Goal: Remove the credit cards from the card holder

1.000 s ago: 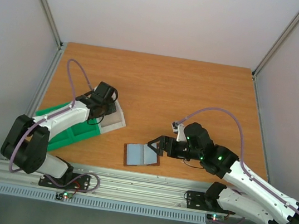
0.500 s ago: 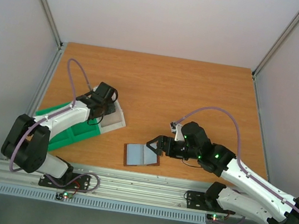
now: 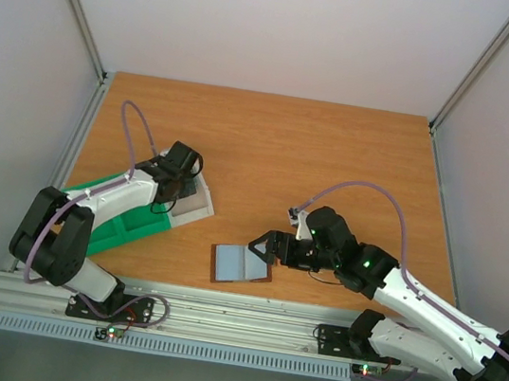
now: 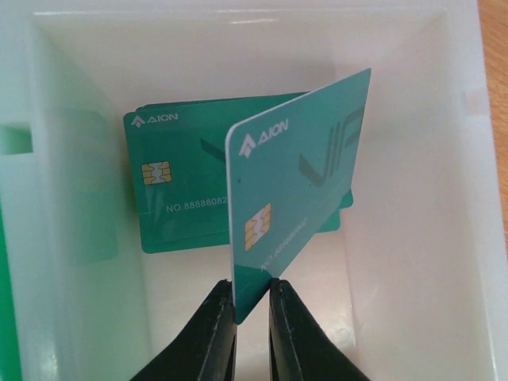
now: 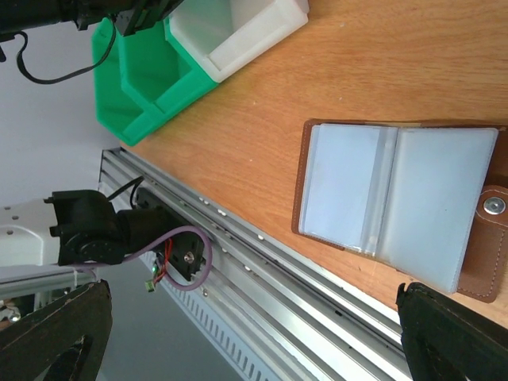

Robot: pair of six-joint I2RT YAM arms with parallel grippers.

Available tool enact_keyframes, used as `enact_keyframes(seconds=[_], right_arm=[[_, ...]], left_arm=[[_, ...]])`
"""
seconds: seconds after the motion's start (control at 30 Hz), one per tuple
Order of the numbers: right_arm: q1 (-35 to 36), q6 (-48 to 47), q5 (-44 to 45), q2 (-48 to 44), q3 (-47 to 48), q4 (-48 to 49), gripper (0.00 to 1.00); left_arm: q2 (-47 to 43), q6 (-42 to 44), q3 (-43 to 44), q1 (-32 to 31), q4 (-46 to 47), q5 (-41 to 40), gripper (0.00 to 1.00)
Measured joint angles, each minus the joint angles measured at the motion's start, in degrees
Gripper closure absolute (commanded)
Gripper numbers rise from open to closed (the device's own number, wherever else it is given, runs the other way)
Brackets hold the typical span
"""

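Note:
The card holder lies open on the table near the front edge, brown outside with grey-blue pocket panels. My right gripper hovers just right of it, open wide, nothing between its fingers. My left gripper reaches down into the white box. Its jaws stand only slightly apart, with the corner of a teal credit card standing tilted on edge between them and touching both. A second teal credit card lies flat on the floor of the box.
A green tray sits beside the white box at the left, also seen in the right wrist view as the green tray. The aluminium rail runs along the table's front edge, just below the holder.
The left fingers have eased slightly apart around the card while the left arm shifted a little. The right gripper has crept slightly toward the holder.

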Motion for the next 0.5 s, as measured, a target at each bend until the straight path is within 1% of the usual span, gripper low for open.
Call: enact_keyframes(seconds=[0.5], right_arm=[[0.0,0.0,0.0,0.3,0.0,0.0,0.02]], left_arm=[[0.9,1.0,2.4,0.0,-1.3,-0.2,0.83]])
